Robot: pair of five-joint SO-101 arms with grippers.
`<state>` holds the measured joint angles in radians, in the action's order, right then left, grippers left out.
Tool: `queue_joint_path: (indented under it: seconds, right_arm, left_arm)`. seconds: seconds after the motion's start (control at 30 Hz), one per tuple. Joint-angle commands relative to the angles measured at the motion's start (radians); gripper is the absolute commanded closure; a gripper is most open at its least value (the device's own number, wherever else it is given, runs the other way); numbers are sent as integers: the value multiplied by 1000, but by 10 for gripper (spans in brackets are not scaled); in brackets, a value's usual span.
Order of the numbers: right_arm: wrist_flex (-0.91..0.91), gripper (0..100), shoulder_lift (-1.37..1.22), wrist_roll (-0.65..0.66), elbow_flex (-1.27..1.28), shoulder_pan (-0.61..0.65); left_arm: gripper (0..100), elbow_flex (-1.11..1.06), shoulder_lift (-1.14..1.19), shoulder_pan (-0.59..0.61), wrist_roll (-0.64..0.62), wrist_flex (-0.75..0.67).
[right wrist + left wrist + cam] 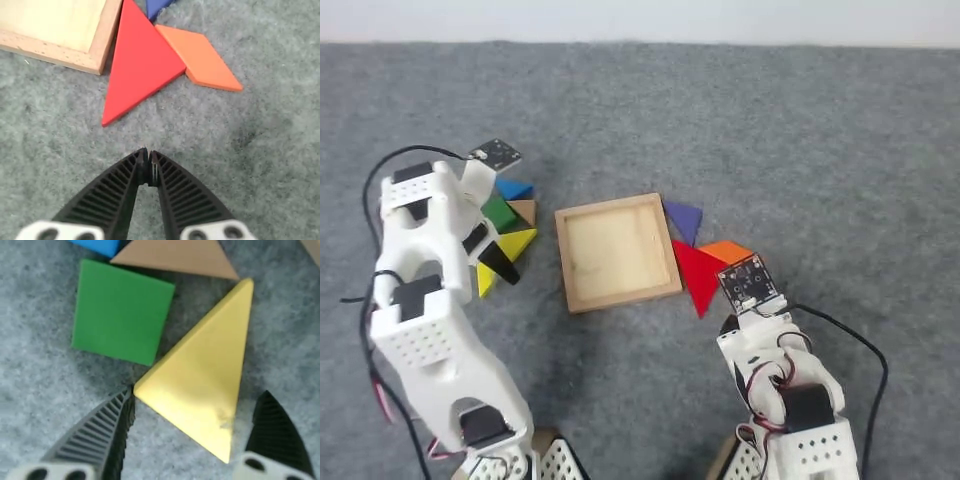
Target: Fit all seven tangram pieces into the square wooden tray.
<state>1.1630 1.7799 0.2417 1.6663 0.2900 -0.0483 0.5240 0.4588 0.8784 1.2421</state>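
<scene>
The square wooden tray (615, 252) is set near the middle of the grey-covered bench (800, 130), turned slightly off square to its edges, and all seven pieces are laid on the bench outside it. On the side toward the left edge, the yellow triangle (200, 385) is laid flat with its long axis slanted, one tip toward the tray and the other toward the near-left corner. The green square (120, 310), tan triangle (175, 257) and blue piece (97, 246) are grouped just beyond it. The left gripper (197, 395) is held wide apart astride the yellow triangle; one finger tip is seen touching a corner, and nothing is clamped. The left arm (430, 300) is extended from the near edge and bent down over this group. Against the tray's right side, the red triangle (140, 60) is laid with a sharp tip toward the near edge. The orange parallelogram (200, 57) abuts it, and the purple triangle (683, 217) is at the tray's far right corner. The right gripper (149, 167) has its fingers pressed together, holding nothing, just short of the red tip. The right arm (790, 400) is angled up from the near edge.
</scene>
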Motion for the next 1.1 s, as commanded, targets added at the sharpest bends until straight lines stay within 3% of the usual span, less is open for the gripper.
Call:
queue_joint_path:
  seconds: [0.0,0.47,0.8,0.97,1.07]
  right_arm:
    - [10,986,-13,12,18,-8]
    - [10,986,-13,12,18,-8]
    - [10,986,-13,12,18,-8]
    - [10,986,-13,12,18,-8]
    - [10,986,-13,12,18,-8]
  left_arm:
    - [639,45,-63,-18,14,-37]
    - [639,39,-106,-66,11,-37]
    - [640,36,21,-58,12,-77]
    - [660,30,12,-38,21,-26]
    - [698,28,12,-38,95,25]
